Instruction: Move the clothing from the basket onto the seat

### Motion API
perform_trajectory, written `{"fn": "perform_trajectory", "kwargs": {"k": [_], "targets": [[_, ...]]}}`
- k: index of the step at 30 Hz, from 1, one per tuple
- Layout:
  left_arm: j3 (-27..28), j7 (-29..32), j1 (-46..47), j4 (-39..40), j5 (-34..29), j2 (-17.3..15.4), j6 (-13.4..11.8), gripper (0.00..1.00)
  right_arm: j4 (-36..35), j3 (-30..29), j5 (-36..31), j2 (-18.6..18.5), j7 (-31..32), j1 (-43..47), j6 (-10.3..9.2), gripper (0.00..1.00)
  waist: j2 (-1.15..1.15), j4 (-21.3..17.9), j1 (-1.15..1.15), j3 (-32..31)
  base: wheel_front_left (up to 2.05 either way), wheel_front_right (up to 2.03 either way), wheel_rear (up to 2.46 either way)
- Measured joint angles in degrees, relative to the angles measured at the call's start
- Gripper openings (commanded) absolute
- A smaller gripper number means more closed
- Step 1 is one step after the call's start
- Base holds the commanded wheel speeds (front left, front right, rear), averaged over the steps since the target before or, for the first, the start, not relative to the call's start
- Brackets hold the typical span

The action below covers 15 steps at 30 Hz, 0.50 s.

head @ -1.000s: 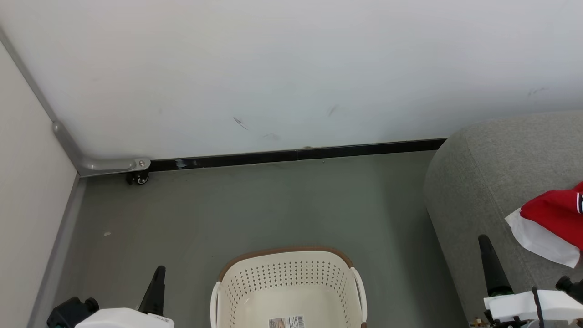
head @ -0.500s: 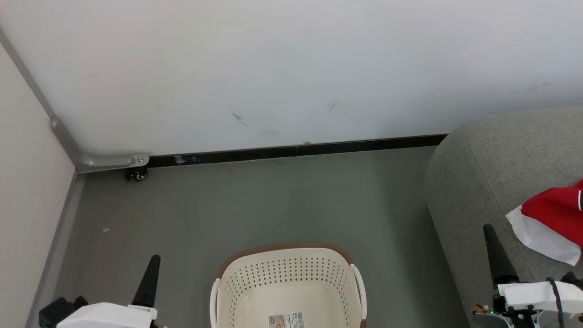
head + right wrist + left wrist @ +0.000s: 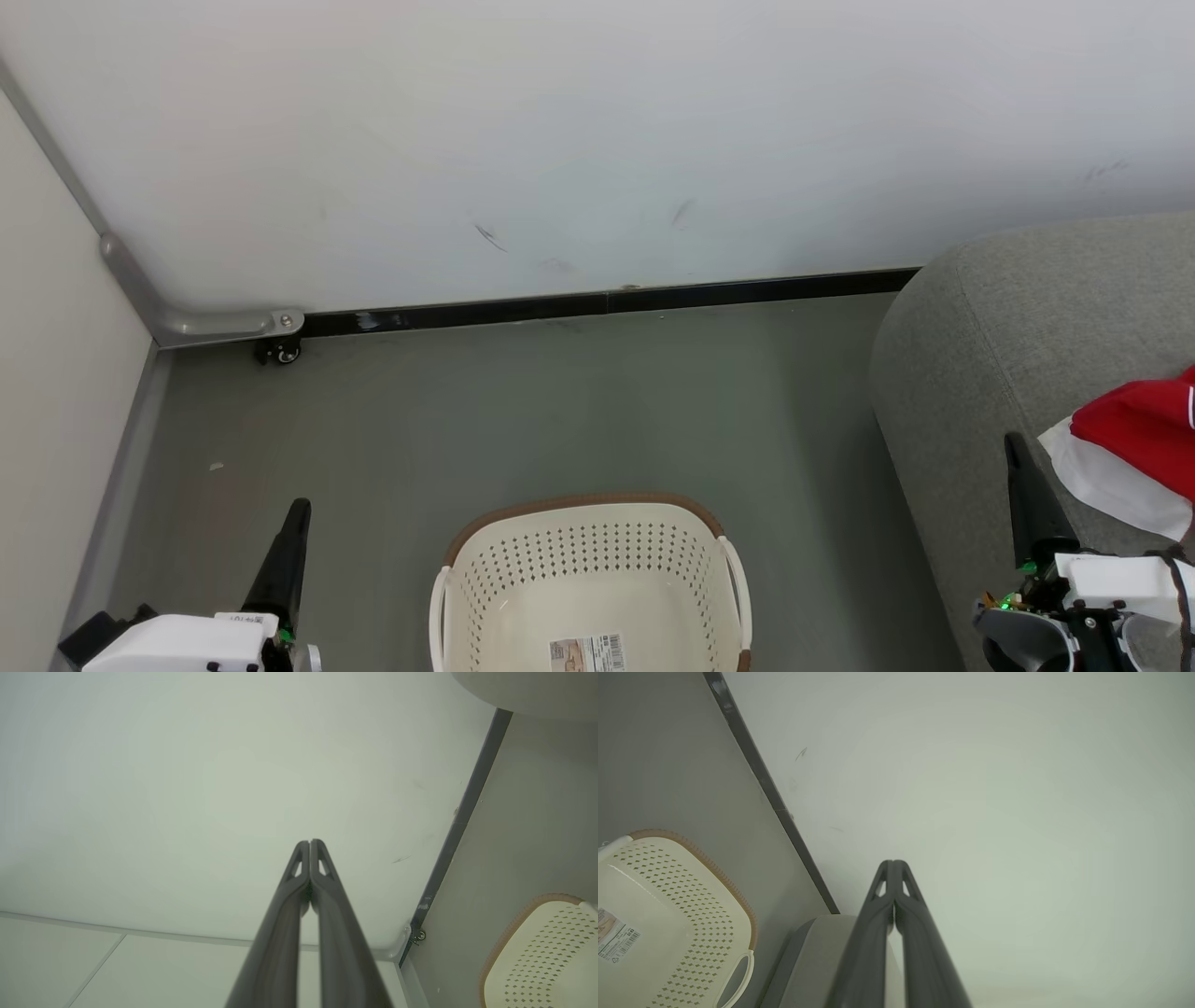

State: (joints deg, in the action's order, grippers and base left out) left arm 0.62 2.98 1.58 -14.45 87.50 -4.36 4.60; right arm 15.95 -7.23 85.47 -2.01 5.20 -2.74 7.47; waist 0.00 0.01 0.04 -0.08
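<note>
Looking onto a white wall (image 3: 597, 140) carrying dark scuffs (image 3: 488, 236), meeting a grey-green floor (image 3: 560, 401) along a black skirting strip (image 3: 607, 303); adjoining a pale panel (image 3: 56, 392) edged by a grey rail (image 3: 201, 329) above a castor (image 3: 278, 353).

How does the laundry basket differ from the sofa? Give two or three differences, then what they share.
The basket is cream perforated plastic with a brown rim; the sofa is grey fabric. The basket's visible inside shows a label sticker, no clothing; the sofa carries red-and-white clothing. The basket is much smaller than the sofa. Both stand on the grey floor.
</note>
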Motion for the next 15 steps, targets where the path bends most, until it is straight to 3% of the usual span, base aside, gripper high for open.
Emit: {"fn": "perform_trajectory", "kwargs": {"k": [7,15], "targets": [[1.5,1.2,0.8,-0.1,5.7,0.7,1.5,0.00,-0.1,-0.5,5.6,0.0,0.7,-0.6,0.00,0.00,0.00,0.0,0.00,0.2,0.00,0.00,0.00],[1.8,1.3,1.0,-0.3,5.9,0.7,1.9,0.00,-0.2,-0.6,6.0,-0.1,1.1,-1.0,0.00,0.00,0.00,0.0,-0.01,0.2,0.00,0.00,0.00]]}}
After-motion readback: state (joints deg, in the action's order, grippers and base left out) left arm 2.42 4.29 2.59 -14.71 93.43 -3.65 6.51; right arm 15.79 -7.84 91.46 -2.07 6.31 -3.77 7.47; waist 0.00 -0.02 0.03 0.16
